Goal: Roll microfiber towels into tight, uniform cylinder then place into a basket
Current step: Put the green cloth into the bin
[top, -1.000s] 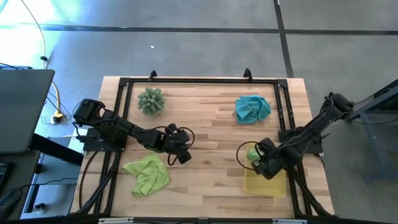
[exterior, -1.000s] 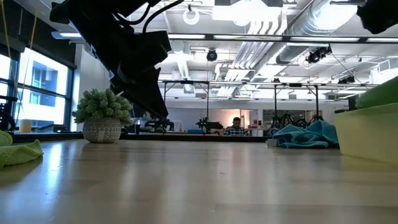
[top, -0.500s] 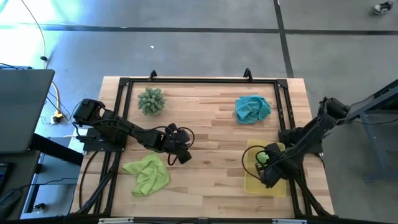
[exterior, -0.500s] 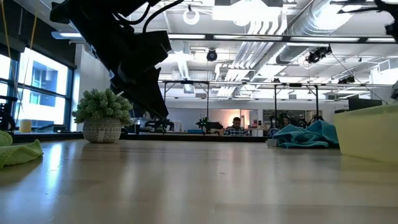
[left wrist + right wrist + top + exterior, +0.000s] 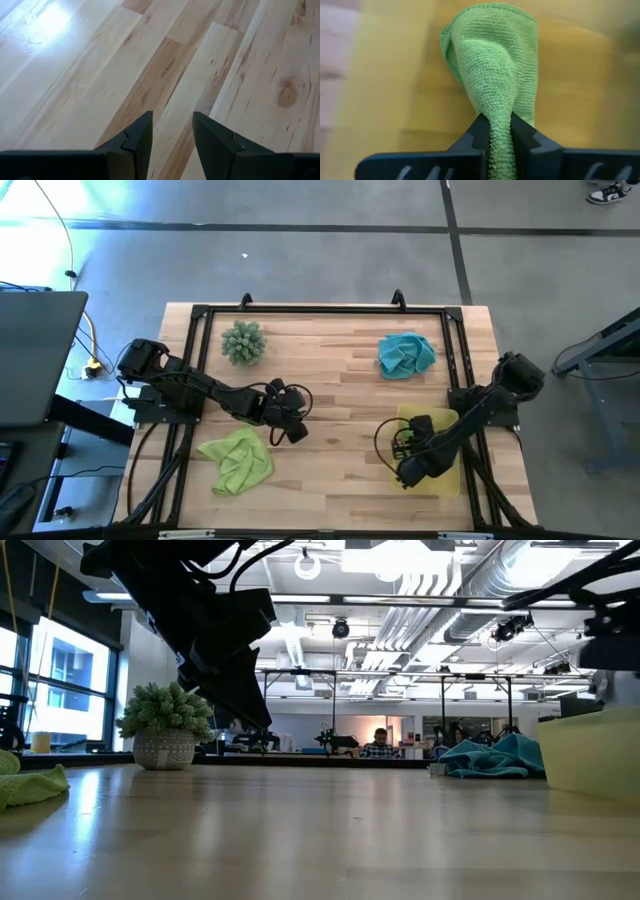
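A rolled lime green microfiber towel (image 5: 495, 65) hangs in my right gripper (image 5: 496, 122), which is shut on it over the yellow basket (image 5: 448, 480) at the table's near right. A second lime green towel (image 5: 237, 461) lies crumpled on the table at the near left. A teal towel (image 5: 406, 354) lies bunched at the far right. My left gripper (image 5: 172, 120) stands open over bare wood near the table's middle (image 5: 292, 430), holding nothing. My right gripper pinches one end of the rolled towel (image 5: 500, 137) between its two fingers, several layers thick. The fingers point steeply down from above. The roll reaches on below them toward the basket's floor (image 5: 395, 100); whether it touches the floor, I cannot tell.
A spiky green plant in a pot (image 5: 243, 342) stands at the far left. A black frame (image 5: 320, 310) runs around the tabletop. Bare wood lies between the two arms. In the low view the basket's wall (image 5: 595, 752) rises at the right, beside the teal towel (image 5: 495, 758).
My right gripper has sunk over the basket, rolling at the wrist and carrying the green towel. The towel, which showed above the basket's wall in the low view, has dropped behind it.
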Controlling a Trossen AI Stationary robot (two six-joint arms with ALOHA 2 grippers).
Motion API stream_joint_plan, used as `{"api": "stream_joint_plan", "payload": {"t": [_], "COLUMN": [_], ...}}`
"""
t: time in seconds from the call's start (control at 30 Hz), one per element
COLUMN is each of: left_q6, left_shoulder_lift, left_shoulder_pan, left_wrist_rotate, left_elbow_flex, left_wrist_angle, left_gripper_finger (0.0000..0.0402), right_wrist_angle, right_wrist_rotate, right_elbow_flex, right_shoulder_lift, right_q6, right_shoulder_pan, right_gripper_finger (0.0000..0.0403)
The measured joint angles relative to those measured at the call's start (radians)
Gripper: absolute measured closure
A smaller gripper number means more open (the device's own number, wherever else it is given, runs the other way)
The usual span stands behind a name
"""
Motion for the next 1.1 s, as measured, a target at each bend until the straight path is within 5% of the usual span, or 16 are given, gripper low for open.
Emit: {"api": "stream_joint_plan", "payload": {"t": [0.4, 0.77, 1.1], "left_q6": [0.000, 0.000, 0.000], "left_shoulder_lift": [0.000, 0.000, 0.000], "left_shoulder_pan": [0.000, 0.000, 0.000], "left_wrist_rotate": [0.000, 0.000, 0.000], "left_elbow_flex": [0.000, 0.000, 0.000], "left_wrist_angle": [0.000, 0.000, 0.000], "left_gripper_finger": [0.0273, 0.0273, 0.0273], "right_wrist_angle": [0.078, 0.190, 0.194], "right_wrist_rotate": [0.248, 0.289, 0.256], "right_elbow_flex": [0.000, 0.000, 0.000], "right_shoulder_lift": [0.004, 0.082, 0.056], "right_q6": [0.062, 0.052, 0.039], "right_shoulder_pan": [-0.038, -0.039, -0.039], "right_gripper_finger": [0.0384, 0.0381, 0.0269]}}
